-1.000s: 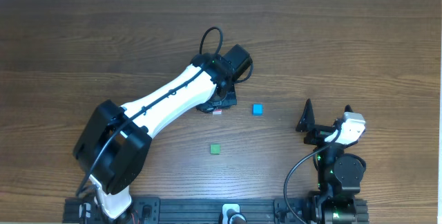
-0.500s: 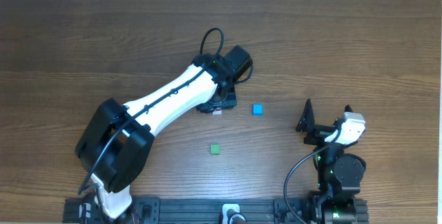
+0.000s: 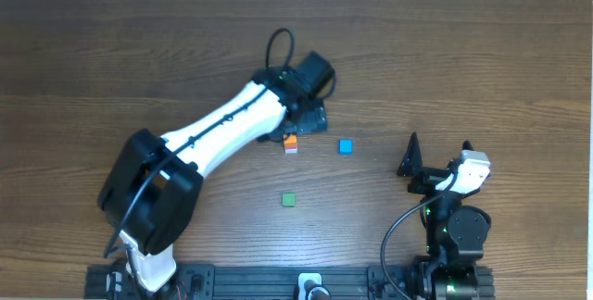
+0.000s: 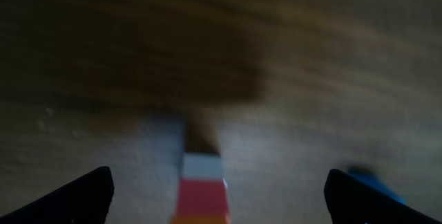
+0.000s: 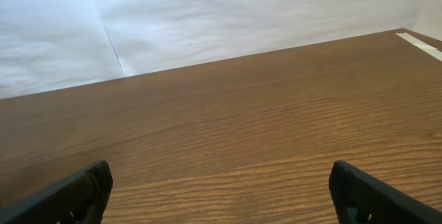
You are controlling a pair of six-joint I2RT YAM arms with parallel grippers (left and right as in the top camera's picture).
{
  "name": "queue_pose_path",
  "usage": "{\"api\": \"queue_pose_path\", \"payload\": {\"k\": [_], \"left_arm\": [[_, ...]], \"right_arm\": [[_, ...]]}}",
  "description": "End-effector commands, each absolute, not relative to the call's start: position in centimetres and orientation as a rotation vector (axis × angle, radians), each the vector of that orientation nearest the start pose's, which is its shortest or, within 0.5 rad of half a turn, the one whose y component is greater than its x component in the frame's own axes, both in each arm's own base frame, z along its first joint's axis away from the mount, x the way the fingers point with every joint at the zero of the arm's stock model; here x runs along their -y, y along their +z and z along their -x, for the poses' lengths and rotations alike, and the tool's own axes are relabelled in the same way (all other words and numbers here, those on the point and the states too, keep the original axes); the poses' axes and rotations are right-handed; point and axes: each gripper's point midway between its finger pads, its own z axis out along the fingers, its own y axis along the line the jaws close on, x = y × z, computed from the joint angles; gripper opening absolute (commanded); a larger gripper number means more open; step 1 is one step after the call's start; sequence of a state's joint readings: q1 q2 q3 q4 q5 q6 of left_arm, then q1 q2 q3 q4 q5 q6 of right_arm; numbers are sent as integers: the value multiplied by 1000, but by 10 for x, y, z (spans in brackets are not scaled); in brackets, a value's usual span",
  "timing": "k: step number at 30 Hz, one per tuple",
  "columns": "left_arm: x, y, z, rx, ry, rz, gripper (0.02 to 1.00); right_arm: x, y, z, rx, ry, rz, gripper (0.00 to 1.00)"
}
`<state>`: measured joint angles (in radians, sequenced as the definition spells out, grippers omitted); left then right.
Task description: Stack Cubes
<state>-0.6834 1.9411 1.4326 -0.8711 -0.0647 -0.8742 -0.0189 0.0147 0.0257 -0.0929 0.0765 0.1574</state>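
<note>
Nearest you, the green cube [image 3: 288, 200] is lying loose. Beyond, your left gripper [image 4: 218, 173] is hanging wide open, empty, over the orange-topped stack [image 3: 291, 143], blue cube [image 3: 346, 145] near it. Placing seems done; you're needing a straight lift next.

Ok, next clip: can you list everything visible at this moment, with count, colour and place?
cube stack: one, orange, red and white layers showing, table centre
blue cube: one, blue, on the table to the stack's right in the top view, apart from it
green cube: one, green, on the table nearer the arm bases, alone
table: one, brown wood, under everything
backdrop: one, white, beyond the table's far edge
left gripper: one, black fingers, open, over the cube stack
right gripper: one, black fingers, open, at the table's right near its own base, holding nothing
</note>
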Motion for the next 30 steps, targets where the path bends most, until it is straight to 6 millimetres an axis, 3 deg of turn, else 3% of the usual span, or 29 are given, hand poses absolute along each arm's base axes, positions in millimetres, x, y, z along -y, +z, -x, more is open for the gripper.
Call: {"api": "queue_pose_path", "payload": {"k": [1,4,8,14,17,23,26,30], "left_arm": [[219,83,-369,-2805,-155,360,998],[186,107,-398,-2717,-207,456,993],[138,146,-416,-2610,-230,541,996],[84,235,-413,-2389,-227,507,980],[69,283,-397,-2267,-213,457,967],[49,371,-345,-2040,-235,369,936],[33,397,-315,-1957,-236,369,910],[8,406,-277,-1875,-205,389,897]], "right_arm": [[16,158,-245,-1639,50,-194,991],[16,158,-245,-1639,50,-194,993],[16,158,-245,-1639,50,-194,989],[16,158,-245,-1639,50,-194,993],[16,158,-245,-1639,50,-194,991],[16,158,-245,-1639,50,-194,991],[16,158,-245,-1639,50,-194,991],[16,158,-245,-1639,50,-194,991]]}}
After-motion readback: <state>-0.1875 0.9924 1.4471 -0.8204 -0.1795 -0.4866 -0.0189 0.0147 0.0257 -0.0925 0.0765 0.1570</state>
